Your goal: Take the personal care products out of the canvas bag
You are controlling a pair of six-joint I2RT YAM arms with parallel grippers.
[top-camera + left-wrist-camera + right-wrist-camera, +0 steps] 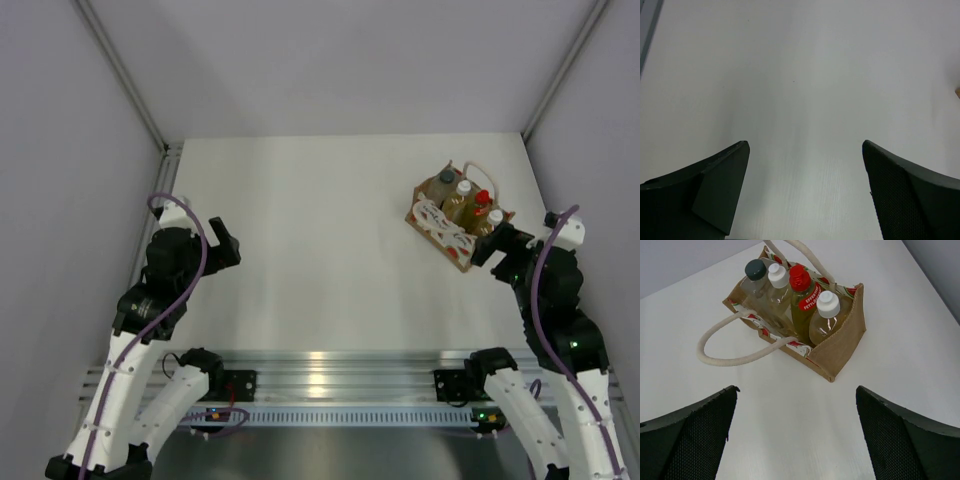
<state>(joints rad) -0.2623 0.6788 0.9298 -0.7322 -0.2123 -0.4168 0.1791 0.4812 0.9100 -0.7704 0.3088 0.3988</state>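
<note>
White table [320, 250] inside a pale grey-walled enclosure [330, 60]; aluminium rail [320, 365] along the near edge where both arm bases are bolted.

Canvas bag [840, 347] sits upright on the far right part of the table, close to the right wall, turned at an angle to the table edges; tan-brown fabric with a white-and-red print along the top edge; one white rope handle [730, 360] is flopped out over the near-left side, the other [800, 252] arches over the far side.

All four bottles stand upright in the bag in a row, caps above the rim: clear bottle with dark grey cap [755, 271] at the far end; amber bottle with white cap [777, 276] touching it; yellow bottle with red cap [802, 295] next, red label with white text; second amber bottle with white cap [827, 310] at the near end, against the end wall.

Right gripper [796, 390]: jaws spread wide, nothing between them; it faces the bag's near corner with bare table in the gap, not touching.

Left gripper [805, 145]: jaws likewise spread wide, holding nothing; over bare table on the left side, well apart from the bag.
</note>
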